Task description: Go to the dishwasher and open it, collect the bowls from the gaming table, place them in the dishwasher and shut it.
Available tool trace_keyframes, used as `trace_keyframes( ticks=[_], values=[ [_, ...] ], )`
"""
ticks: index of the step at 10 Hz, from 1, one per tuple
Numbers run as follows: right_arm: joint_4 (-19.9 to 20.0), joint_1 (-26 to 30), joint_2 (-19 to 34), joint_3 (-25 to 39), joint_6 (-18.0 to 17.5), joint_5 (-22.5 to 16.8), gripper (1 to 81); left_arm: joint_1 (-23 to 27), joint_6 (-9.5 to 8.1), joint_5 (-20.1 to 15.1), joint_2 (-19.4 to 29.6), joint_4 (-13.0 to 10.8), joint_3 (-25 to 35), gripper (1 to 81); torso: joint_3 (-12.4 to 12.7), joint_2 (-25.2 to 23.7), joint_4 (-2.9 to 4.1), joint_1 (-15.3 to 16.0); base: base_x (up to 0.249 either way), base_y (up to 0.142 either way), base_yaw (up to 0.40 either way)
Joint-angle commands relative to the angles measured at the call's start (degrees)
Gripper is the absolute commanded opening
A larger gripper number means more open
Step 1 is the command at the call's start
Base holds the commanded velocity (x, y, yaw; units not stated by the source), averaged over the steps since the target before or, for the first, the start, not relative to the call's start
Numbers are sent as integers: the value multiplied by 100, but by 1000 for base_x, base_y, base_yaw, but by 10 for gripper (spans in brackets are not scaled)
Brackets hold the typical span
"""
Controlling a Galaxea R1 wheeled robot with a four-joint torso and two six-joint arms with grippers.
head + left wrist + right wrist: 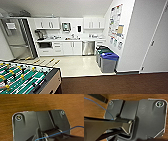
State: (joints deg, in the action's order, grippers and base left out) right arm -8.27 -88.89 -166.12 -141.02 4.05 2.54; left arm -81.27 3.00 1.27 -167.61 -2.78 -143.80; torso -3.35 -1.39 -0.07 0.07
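Two jobs ahead, none started as far as I can judge: the dishwasher [88, 48] sits closed under the tabletop [72, 40] on the far kitchen wall, steel front flush between the white cabinets [72, 48] and the bins [107, 60]. I'm well back from it, on the dark carpet [112, 85], with pale kitchen floor [75, 65] between us.

Placement reads sensibly: dishwasher just beside the sink zone, bins lined along the right wall out of the walkway, fridge [17, 37] tucked at the far left. A straight run to the dishwasher looks clear.

Foosball table [25, 78] is near me at lower left, green field and rods visible, cut off by the frame edge. I see no bowls on what shows of it. I can't pick out the yellow-rimmed gaming table or either bowl from here.

Both wrist cameras look down over my own dark plates at brown wood-grain floor [37, 101]; a blue cable [62, 132] crosses each. Probably arms parked low for driving.

My jaws: can't tell on either side, apart or together.

Hard to read: dishwasher handle, items on the tabletop, wall notices [116, 25]. All too blurred.
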Motion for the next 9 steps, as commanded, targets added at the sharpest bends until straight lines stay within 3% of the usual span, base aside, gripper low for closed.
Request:
trace_keyframes(
  ticks=[1, 9],
  values=[
    [-70, 253, 15, 32, 17, -289, 811, 318, 8, -285, 34, 14, 19, 811, 0, 0, 0, 0, 115, 0, 0],
    [-79, 236, -29, -12, 25, -289, 811, 318, 8, -294, 16, -3, 18, 811, 0, 0, 0, 0, 121, 0, 0]
  ],
)
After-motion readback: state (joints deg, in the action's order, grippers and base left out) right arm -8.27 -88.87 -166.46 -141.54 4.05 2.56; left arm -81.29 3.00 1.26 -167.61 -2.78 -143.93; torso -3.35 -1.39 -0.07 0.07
